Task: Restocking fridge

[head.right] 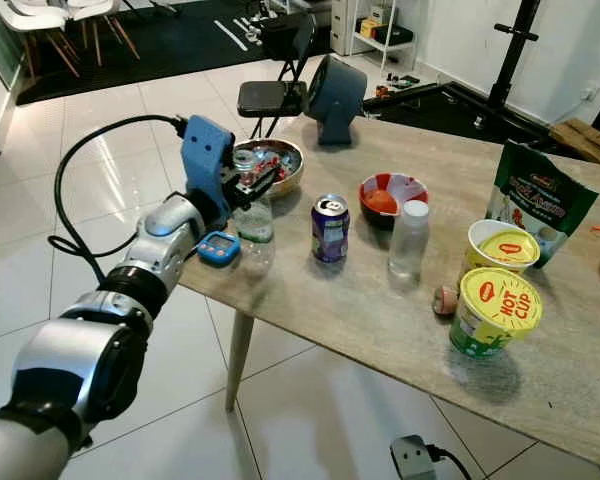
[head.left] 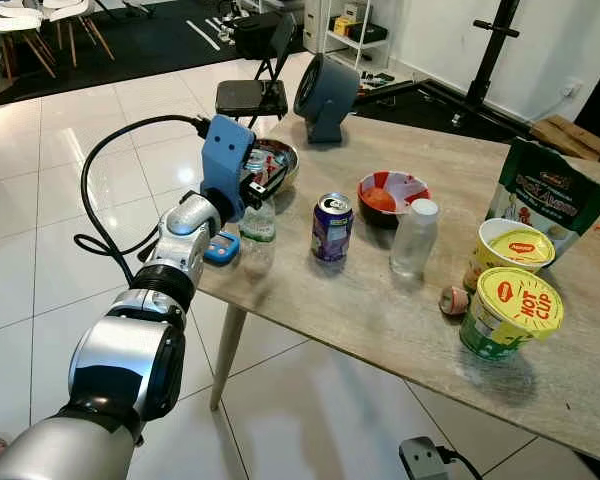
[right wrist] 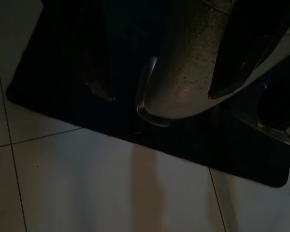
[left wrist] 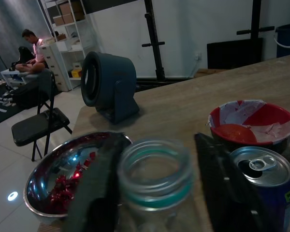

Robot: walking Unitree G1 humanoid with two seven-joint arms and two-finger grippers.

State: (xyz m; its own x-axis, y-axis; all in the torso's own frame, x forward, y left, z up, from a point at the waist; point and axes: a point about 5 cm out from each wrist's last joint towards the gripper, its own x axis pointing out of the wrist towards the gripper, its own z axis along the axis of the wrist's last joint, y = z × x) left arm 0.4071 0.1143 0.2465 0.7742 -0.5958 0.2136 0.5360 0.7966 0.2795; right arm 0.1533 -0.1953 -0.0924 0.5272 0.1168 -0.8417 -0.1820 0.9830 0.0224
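My left gripper (left wrist: 157, 193) has its fingers spread around the neck of a clear, seemingly empty bottle (head.left: 257, 228) at the table (head.left: 380, 310) edge. Behind it a steel bowl (left wrist: 53, 186) holds red wrapped bits. Rightward: a purple can (head.left: 332, 228), opened, then noodle cups (head.left: 510, 312). My right gripper (right wrist: 159, 92) hangs parted over dark flooring.

The two head eyes looked down from above at the same wooden table (head.left: 380, 300), the left wrist camera sat very close to a clear bottle (left wrist: 154, 186) at table height, and the right wrist camera faced the tiled floor (right wrist: 87, 193).
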